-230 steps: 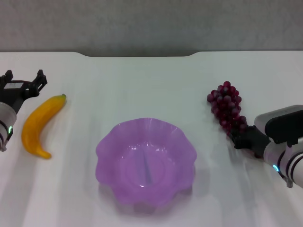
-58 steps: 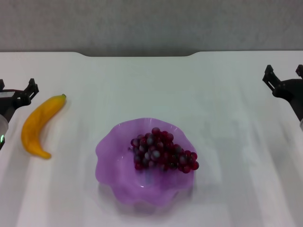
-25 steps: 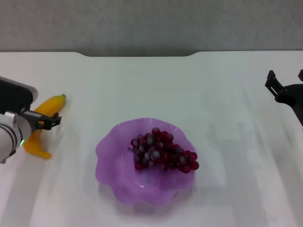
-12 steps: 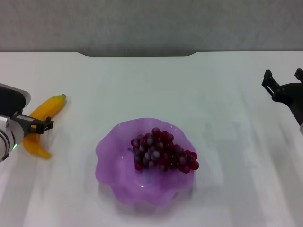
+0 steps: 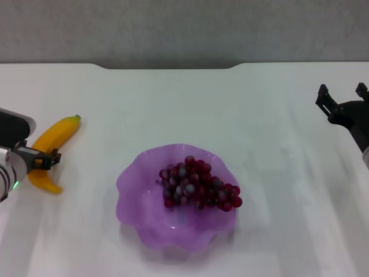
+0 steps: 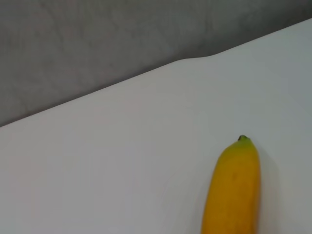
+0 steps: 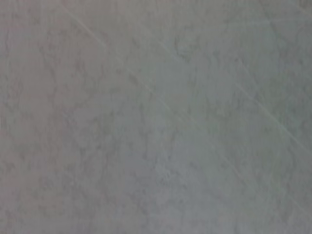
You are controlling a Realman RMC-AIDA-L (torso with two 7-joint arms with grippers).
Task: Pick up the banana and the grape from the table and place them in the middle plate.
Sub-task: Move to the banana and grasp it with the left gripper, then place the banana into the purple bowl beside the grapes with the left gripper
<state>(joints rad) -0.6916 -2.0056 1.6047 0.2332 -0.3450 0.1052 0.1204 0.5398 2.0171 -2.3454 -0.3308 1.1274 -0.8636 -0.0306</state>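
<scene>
The grape [image 5: 199,189] already lies in the plate [image 5: 134,180] at the counter's [image 5: 173,104] middle, so the step in hand is the banana pickup. The banana [image 5: 51,145] lies on the counter at the far left, its stem tip pointing far and right. The left end effector [image 5: 40,161] sits low at the banana's near half, its dark fingers around or just against the fruit; I cannot tell whether they have pinched it yet. The right end effector [image 5: 341,98] is parked at the far right, raised, fingers spread and holding nothing.

Next, the left one likely needs a firm pinch across the banana's middle, a lift, then a carry right to the plate, setting it beside the grape.

Compared with half a second ago, the left end effector has slid slightly nearer along the banana; banana, grape and plate have not moved
</scene>
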